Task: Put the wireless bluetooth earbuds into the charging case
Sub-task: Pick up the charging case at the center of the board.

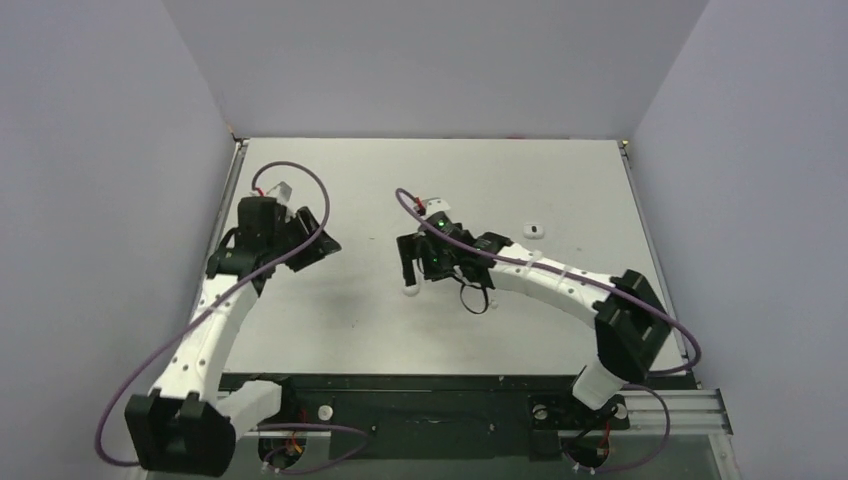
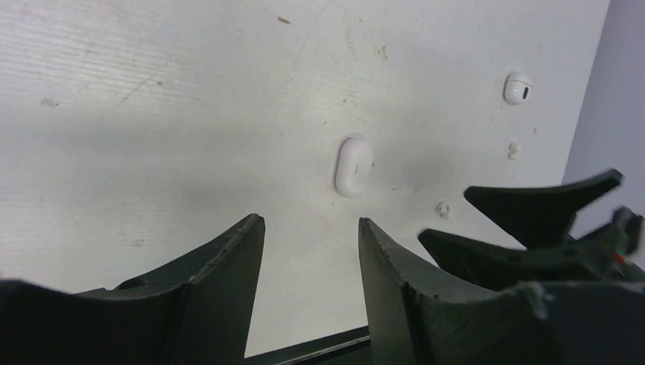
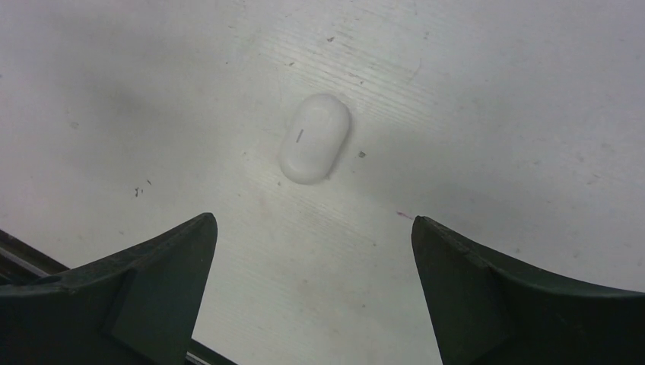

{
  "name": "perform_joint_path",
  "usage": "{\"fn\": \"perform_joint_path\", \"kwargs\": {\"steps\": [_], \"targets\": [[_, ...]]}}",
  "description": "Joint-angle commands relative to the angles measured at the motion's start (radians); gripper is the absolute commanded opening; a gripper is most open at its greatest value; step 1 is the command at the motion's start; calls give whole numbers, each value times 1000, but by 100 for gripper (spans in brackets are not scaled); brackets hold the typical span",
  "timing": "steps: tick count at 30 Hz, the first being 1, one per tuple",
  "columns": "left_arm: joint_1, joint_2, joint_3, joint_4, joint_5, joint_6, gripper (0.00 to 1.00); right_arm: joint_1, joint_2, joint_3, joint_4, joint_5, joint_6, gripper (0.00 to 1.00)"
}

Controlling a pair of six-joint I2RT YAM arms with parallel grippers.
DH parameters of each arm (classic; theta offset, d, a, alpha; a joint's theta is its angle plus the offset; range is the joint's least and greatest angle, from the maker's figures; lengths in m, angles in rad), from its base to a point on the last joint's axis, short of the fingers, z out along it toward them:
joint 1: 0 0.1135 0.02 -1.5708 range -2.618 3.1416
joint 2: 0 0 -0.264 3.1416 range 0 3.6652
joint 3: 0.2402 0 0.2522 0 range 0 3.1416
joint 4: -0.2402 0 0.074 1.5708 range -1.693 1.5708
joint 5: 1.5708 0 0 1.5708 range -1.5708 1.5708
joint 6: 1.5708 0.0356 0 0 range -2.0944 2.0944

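From above, the left gripper (image 1: 318, 238) hangs over the left half of the table (image 1: 560, 180), well apart from everything else. The right gripper (image 1: 415, 278) is near the middle, with the white charging case (image 1: 410, 292) lying on the table just at its fingertips. A small white rounded piece (image 1: 534, 231) with a dark mark sits further right, on its own.

In the left wrist view, the left gripper (image 2: 310, 224) has its fingers parted with nothing between them. Ahead of it the charging case (image 2: 354, 166) lies flat on the table (image 2: 152, 114), lid closed. The small white rounded piece (image 2: 518, 88) lies beyond it to the right, and the tiny white earbuds (image 2: 515, 150) show as specks nearby, one below that piece and one nearer the case. The right gripper's dark fingers (image 2: 540, 209) reach in at the right edge.

In the right wrist view, the right gripper (image 3: 313, 222) is spread wide and holds nothing. The charging case (image 3: 314, 138) lies ahead of the gap, touched by neither finger
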Motion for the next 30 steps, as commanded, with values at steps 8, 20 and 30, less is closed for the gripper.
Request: {"fn": "perform_joint_path", "kwargs": {"steps": [8, 20, 30], "targets": [[49, -427, -246, 143, 15, -86, 47, 121, 357, 284, -94, 158, 91, 91], [51, -513, -302, 217, 31, -118, 46, 92, 515, 343, -120, 93, 101, 65], [50, -532, -323, 267, 110, -91, 42, 82, 391, 270, -28, 45, -27, 7]]}}
